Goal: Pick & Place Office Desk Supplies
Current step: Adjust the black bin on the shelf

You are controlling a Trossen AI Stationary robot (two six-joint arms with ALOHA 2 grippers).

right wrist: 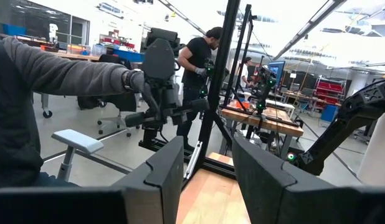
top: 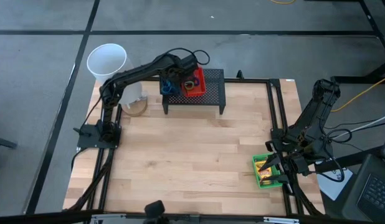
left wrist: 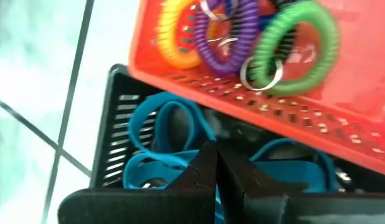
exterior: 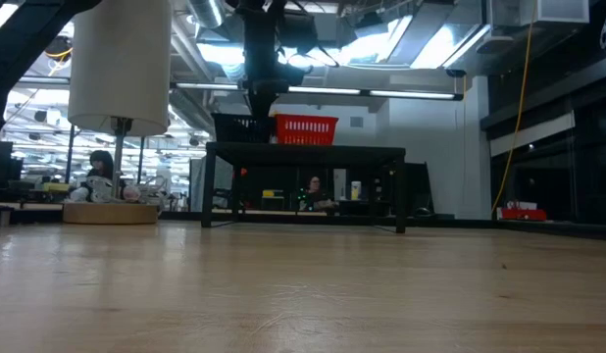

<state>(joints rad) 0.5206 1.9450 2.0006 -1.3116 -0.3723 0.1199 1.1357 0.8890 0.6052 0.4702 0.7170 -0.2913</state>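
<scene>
White cylinder (top: 106,60) stood at the table's far L corner, w/ a round wooden base (top: 137,107) just beside it. L arm reached from its mount on the L edge across to the wide black mesh stand (top: 194,94) at the far middle. L gripper (top: 174,79) hung over the black basket (top: 170,87) on the stand top, fingers (left wrist: 208,171) clenched together, nothing between them. In the L wrist view the tips sat right above the blue-handled scissors (left wrist: 158,146) lying inside the black basket; contact w/ the handles can't be told. Red basket (top: 194,83) sat touching the black one on its R side, also on the stand. It held coil loops: a yellow loop (left wrist: 174,37), a purple loop (left wrist: 227,40) and a green loop (left wrist: 295,43), bunched together w/ metal key rings. Low view showed the red basket (exterior: 306,129) up on the stand, L arm coming down from above just L of it.

Middle of the wooden table (top: 192,162) lay bare.

Near R edge: green basket (top: 265,172) w/ a yellow-and-green crayon box (top: 264,168) inside. R gripper (top: 281,169) hovered at that basket's R side, jaws parted, gripping nothing; R wrist view looked out past its fingers (right wrist: 164,171) into the room, where a person's sleeve (right wrist: 61,71) and other people showed.
</scene>
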